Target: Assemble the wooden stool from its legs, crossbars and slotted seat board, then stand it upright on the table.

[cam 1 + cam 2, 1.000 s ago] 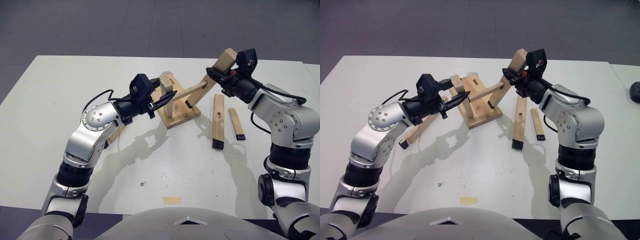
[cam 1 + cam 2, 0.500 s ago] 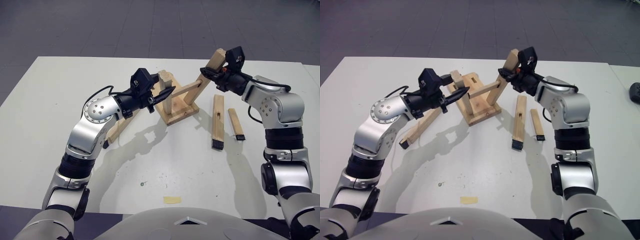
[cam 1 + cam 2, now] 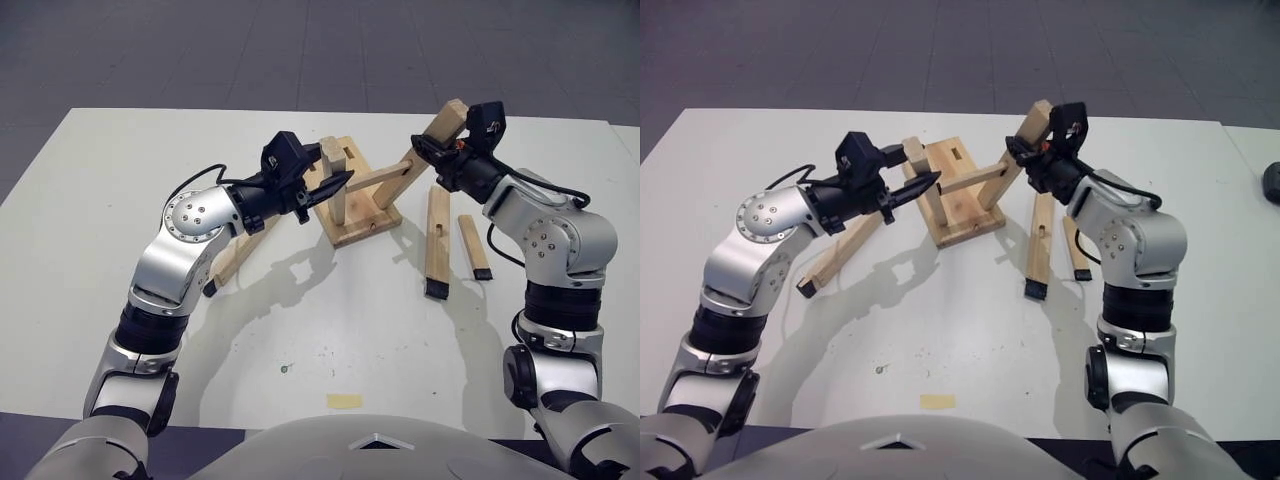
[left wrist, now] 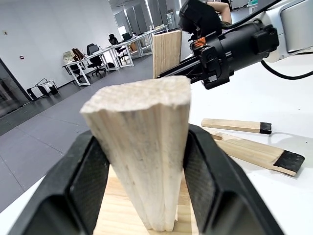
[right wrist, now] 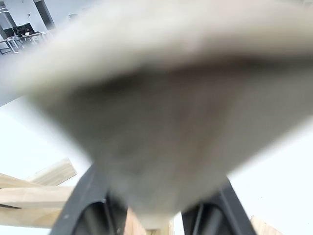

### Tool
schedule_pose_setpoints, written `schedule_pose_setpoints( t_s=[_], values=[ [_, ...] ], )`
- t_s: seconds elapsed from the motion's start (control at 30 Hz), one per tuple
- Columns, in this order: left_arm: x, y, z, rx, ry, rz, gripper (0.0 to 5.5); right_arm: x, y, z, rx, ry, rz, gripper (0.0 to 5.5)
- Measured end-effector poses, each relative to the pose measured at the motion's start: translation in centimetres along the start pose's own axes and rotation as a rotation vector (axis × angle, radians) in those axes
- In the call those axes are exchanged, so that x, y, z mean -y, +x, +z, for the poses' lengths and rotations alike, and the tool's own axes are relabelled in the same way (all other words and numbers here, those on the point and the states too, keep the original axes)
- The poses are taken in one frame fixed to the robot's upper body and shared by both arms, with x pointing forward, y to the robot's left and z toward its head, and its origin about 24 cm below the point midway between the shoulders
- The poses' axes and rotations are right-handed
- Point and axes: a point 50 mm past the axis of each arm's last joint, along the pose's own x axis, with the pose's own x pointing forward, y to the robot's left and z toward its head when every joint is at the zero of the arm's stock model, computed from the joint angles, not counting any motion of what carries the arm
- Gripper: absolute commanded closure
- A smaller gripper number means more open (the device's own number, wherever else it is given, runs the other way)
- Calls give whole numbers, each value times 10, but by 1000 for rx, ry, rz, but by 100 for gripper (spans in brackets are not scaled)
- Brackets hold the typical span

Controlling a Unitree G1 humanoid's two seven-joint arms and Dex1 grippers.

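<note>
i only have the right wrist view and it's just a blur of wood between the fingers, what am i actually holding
Observer: The right gripper is shut on the upper end of a tilted leg; its lower end is down at the seat board.
Operator: is anything attached to it
Observer: Yes, a crossbar runs from it to an upright leg clamped by the left gripper.
Operator: any parts lying loose
Observer: A slotted leg and a short crossbar lie on the table beside your arm; another leg lies under the left arm.
</note>
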Motion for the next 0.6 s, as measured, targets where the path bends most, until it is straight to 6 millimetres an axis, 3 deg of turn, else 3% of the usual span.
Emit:
schedule_pose_setpoints(
  t_s=[0.1,0.3,0.43,0.6],
  values=[
    [-4,-1,0,0,-7,30,341,-5,1,9,52,16,11,312],
    [-3,-4,-12,-66,-66,48,223,-12,-9,46,330,111,70,212],
    [-3,-5,-8,-32,-117,80,154,-6,-21,75,540,185,58,145],
    [-1,-3,0,20,-172,107,71,-2,-21,77,604,246,6,66]
  ],
)
